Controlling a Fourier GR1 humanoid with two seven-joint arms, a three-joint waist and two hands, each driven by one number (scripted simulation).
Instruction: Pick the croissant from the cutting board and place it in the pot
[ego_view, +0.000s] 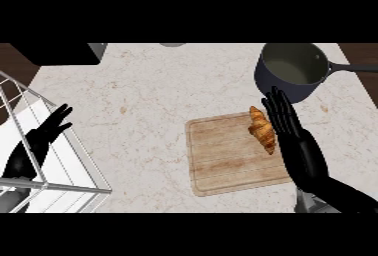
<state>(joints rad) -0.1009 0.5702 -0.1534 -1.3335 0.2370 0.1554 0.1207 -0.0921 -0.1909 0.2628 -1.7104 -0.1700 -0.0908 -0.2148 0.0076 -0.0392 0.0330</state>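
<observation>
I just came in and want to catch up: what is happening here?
The robot's right hand, fingers straight, is beside the golden-brown croissant on the pale wooden cutting board. It has not gripped it yet. The dark grey pot stands beyond the board. The left hand rests open at the left.

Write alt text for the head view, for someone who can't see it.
The right hand, fingers straight, is beside a croissant on a wooden cutting board; a dark pot stands beyond. The left hand rests open at left.
</observation>
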